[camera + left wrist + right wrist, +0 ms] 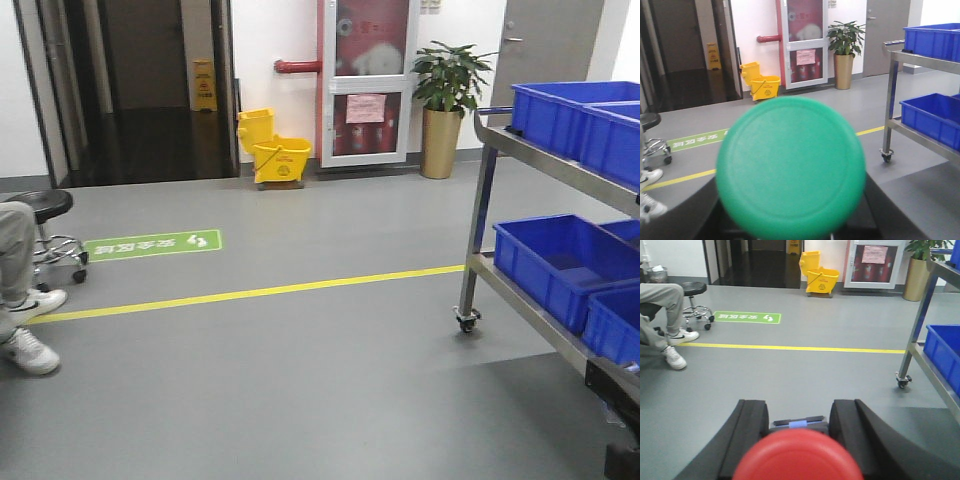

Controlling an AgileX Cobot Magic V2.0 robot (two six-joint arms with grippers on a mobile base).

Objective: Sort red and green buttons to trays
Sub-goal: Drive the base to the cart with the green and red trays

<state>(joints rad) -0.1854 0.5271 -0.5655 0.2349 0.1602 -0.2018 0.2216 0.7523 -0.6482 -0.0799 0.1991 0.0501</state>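
A green button fills the left wrist view, its round cap facing the camera and blurred by closeness. My left gripper is shut on it, and only the dark fingers show at the cap's lower sides. In the right wrist view a red button sits low in the frame, with its grey body between the black fingers. My right gripper is shut on it. Both buttons are held above the grey floor. The trays are in view. Only my right gripper shows in the front view.
A steel wheeled cart with deep blue crates stands at the right. A seated person's legs and a black stool are at the left. A yellow mop bucket and a potted plant stand by the far wall.
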